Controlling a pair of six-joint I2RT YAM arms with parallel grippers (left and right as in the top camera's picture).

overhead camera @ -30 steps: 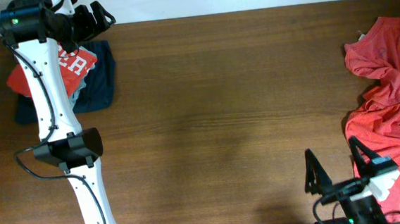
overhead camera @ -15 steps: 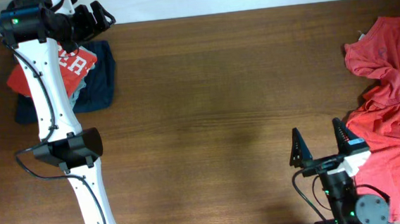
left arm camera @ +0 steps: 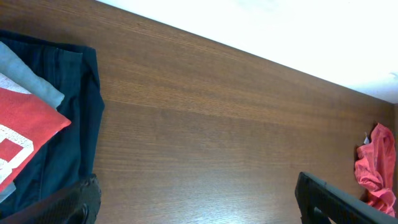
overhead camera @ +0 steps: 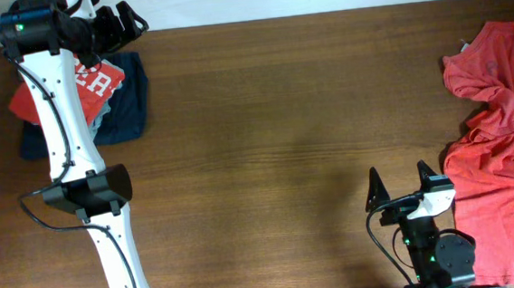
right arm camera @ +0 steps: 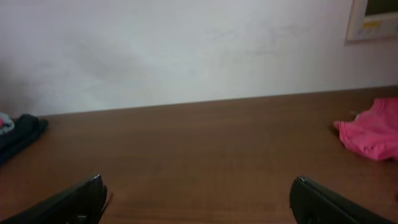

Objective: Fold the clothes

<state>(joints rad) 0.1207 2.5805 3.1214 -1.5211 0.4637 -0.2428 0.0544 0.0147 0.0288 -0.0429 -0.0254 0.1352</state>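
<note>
Three folded garments (overhead camera: 132,107), perhaps, lie partly hidden beneath the left arm (overhead camera: 60,112).

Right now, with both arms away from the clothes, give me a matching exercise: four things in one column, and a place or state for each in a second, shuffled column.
Column one:
1. red printed shirt
2. navy garment
3. pink shirt
4. right gripper

Column two:
A. crumpled and unfolded, at the right side
B. open, holding nothing, near the front edge
C. folded, topmost, far-left corner
D. folded, lowest, far-left corner

Pairs: 1-C, 2-D, 3-A, 4-B.
</note>
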